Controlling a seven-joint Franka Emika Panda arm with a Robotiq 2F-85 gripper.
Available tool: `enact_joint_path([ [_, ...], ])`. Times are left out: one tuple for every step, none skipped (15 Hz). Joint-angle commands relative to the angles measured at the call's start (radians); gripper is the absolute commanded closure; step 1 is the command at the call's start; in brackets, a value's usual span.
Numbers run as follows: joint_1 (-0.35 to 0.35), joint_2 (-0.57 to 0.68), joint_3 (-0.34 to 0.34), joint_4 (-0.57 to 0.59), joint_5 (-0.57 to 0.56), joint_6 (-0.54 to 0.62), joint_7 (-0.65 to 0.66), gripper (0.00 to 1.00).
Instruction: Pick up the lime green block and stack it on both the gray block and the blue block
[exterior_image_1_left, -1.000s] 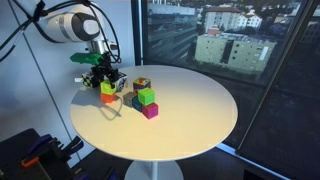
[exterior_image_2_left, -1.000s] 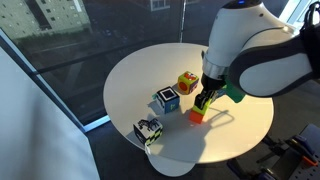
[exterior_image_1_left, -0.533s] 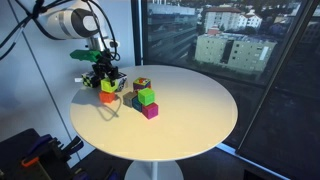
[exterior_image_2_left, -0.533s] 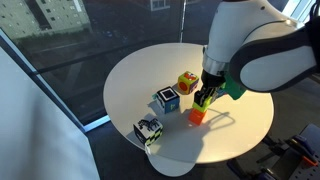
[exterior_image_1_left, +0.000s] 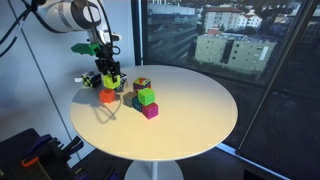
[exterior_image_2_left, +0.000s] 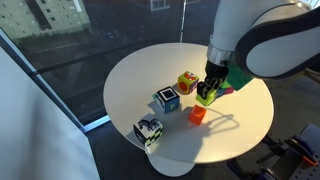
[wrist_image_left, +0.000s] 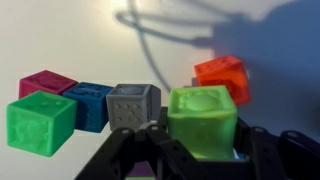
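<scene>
My gripper (wrist_image_left: 203, 140) is shut on the lime green block (wrist_image_left: 203, 118) and holds it in the air. It shows in both exterior views (exterior_image_1_left: 110, 82) (exterior_image_2_left: 206, 96), just above an orange block (exterior_image_1_left: 106, 96) (exterior_image_2_left: 197, 115). In the wrist view the gray block (wrist_image_left: 133, 106) and the blue block (wrist_image_left: 90, 104) sit side by side on the table, just left of the held block. A magenta block (wrist_image_left: 47, 83) and a deeper green block (wrist_image_left: 40, 122) lie further left. The cluster shows in an exterior view (exterior_image_1_left: 144, 98).
The round white table (exterior_image_1_left: 200, 110) (exterior_image_2_left: 130, 80) stands by a large window. The orange block (wrist_image_left: 222, 77) lies beyond the held block. Several patterned cubes (exterior_image_2_left: 167, 99) sit apart in an exterior view. Cables hang beside the arm.
The gripper has risen with the lime green block, lifting it off the orange block and shifting slightly toward the block cluster. The other blocks have not moved.
</scene>
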Motion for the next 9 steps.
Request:
enact_joint_path([
  [-0.008,-0.005,-0.022,0.028,-0.057,-0.035,0.072,0.69],
  [-0.009,-0.001,-0.028,0.033,-0.067,-0.037,0.085,0.69],
  [-0.012,0.004,-0.035,0.039,-0.076,-0.039,0.098,0.69],
  [-0.016,0.007,-0.041,0.042,-0.085,-0.039,0.108,0.69],
  [-0.018,0.009,-0.047,0.046,-0.093,-0.04,0.118,0.69],
  [-0.021,0.012,-0.052,0.048,-0.102,-0.04,0.129,0.69],
  [-0.023,0.014,-0.056,0.051,-0.109,-0.041,0.138,0.69],
  [-0.025,0.017,-0.061,0.054,-0.12,-0.042,0.149,0.69],
  [-0.028,0.02,-0.064,0.057,-0.126,-0.043,0.154,0.69],
])
